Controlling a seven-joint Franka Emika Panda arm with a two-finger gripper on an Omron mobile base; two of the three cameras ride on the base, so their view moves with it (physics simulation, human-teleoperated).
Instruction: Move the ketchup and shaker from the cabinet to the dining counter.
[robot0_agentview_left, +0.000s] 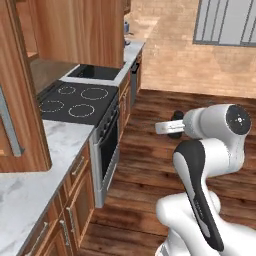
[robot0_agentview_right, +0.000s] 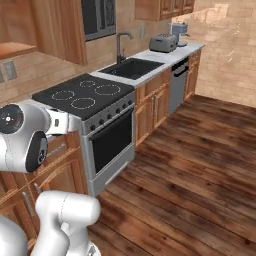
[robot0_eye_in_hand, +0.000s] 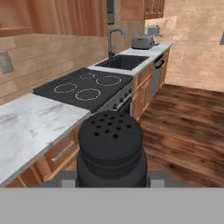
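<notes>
Gripper: the gripper (robot0_eye_in_hand: 112, 183) sits at the bottom of the hand view, its jaws closed in snugly on either side of the shaker's base, carrying it.
Shaker: the shaker (robot0_eye_in_hand: 112, 148) is a small black pot with a holed top, upright between the jaws and off every surface. In the left base view it shows as a dark shape at the end of the arm (robot0_agentview_left: 176, 124), out over the wooden floor (robot0_agentview_left: 150, 165).
Why held this way: upright carrying likely keeps the contents from spilling, and the grip low on the body leaves the top free.
Near counter: a white marble counter (robot0_eye_in_hand: 30, 124) runs just beside and below the hand, backed by brick tile; by the task this is not the drop-off place.
Cabinet: a reddish-brown wall cabinet (robot0_agentview_left: 20, 90) hangs near the left edge of the left base view, its door with a metal bar handle standing open.
Middle distance: a black stove (robot0_agentview_right: 85, 95) with four ring marks.
Farther: a sink (robot0_agentview_right: 131, 67) with a tall tap, then a toaster (robot0_agentview_right: 163, 43).
Task state: shaker in transit, judging by its place away from the cabinet.
</notes>
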